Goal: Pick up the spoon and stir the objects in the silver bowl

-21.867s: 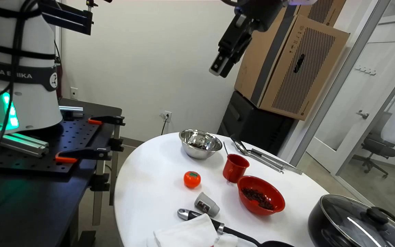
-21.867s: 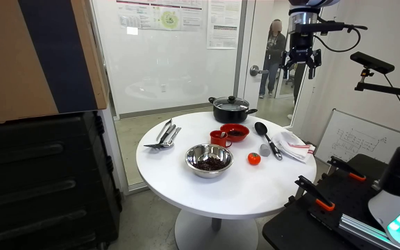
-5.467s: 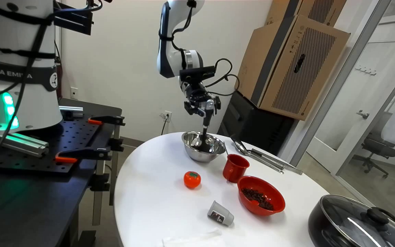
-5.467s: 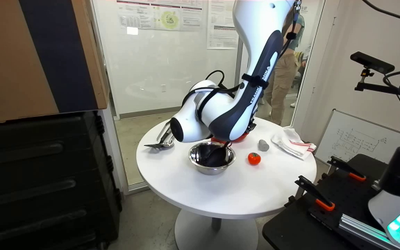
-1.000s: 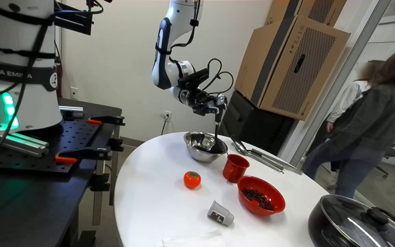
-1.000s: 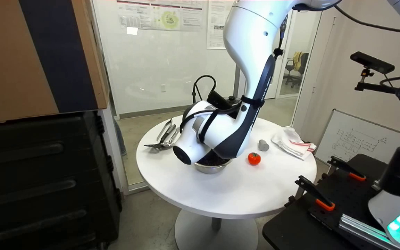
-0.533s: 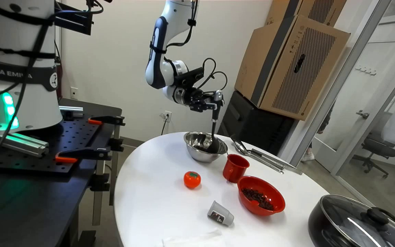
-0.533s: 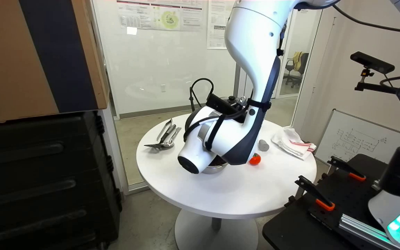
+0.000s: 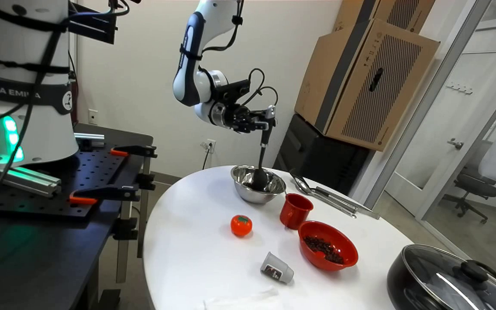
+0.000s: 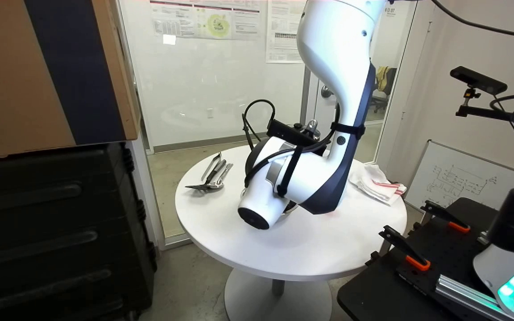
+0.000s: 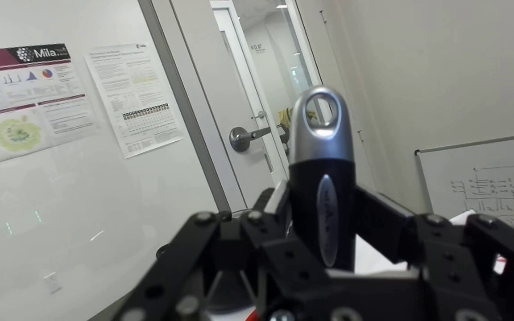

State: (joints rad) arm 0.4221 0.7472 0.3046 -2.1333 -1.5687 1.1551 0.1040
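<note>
My gripper [image 9: 269, 122] is shut on the dark handle of the spoon [image 9: 261, 153], which hangs nearly upright. The spoon's broad black head is down inside the silver bowl [image 9: 249, 192], whether touching its bottom I cannot tell. In the wrist view the grey looped handle end [image 11: 321, 147] sticks up above the gripper [image 11: 322, 203], with a finger pressed to each side. Most of the bowl's contents are hidden by the spoon head and rim. In an exterior view the arm covers nearly all of the silver bowl [image 10: 289, 211], and the spoon's head does not show.
Right of the silver bowl stand a red mug [image 9: 295, 212] and a red bowl [image 9: 334, 265] with dark bits. A tomato [image 9: 241, 226] and a small grey cup [image 9: 277, 268] lie in front. Metal utensils [image 9: 334, 201], a lidded pot [image 9: 416, 284] and a cloth [image 10: 376, 185] sit farther out.
Long before, the spoon lay on the table by the cloth; now it is held in the bowl. Over the last second its head has swept left across the bowl, the gripper rising slightly.
</note>
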